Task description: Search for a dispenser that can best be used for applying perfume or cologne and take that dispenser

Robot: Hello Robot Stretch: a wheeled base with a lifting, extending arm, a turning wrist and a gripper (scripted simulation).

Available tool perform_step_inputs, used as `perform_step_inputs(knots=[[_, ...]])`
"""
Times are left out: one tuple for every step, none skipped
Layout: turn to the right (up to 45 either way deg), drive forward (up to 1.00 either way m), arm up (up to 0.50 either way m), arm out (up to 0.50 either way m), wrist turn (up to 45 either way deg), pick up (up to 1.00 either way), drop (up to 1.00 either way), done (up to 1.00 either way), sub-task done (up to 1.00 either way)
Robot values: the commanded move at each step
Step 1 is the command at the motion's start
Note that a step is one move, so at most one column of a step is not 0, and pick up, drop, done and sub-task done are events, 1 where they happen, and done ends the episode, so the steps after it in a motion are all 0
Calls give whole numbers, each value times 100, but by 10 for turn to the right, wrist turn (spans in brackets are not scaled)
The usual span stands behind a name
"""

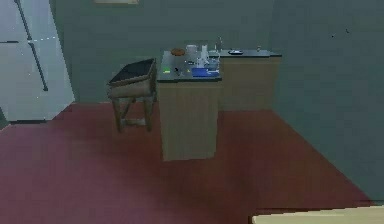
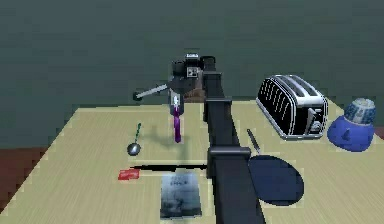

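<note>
Dark grey-green walls [image 1: 320,60] enclose a red floor [image 1: 90,170], a tan counter [image 1: 190,125] and a white fridge [image 1: 30,65].

— Forward view?
— It looked ahead and slightly down from beside the pale table [image 1: 325,214], toward a counter [image 1: 190,95] well beyond it.
— Arm side view?
— Close above seemingly the same pale table [image 2: 90,135], facing the wall [image 2: 100,50] behind it.

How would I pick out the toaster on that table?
Find the pale table, then the dark arm crossing it. On the picture's right of the arm, near the far edge, stands the toaster: boxy and shiny with dark stripes, unlike the round blue thing beside it.
</note>
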Motion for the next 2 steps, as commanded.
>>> perform_step_inputs(knots=[[0,0,0,0,270,0,0,0,0],[0,0,-30,0,0,0,0,0,0]])
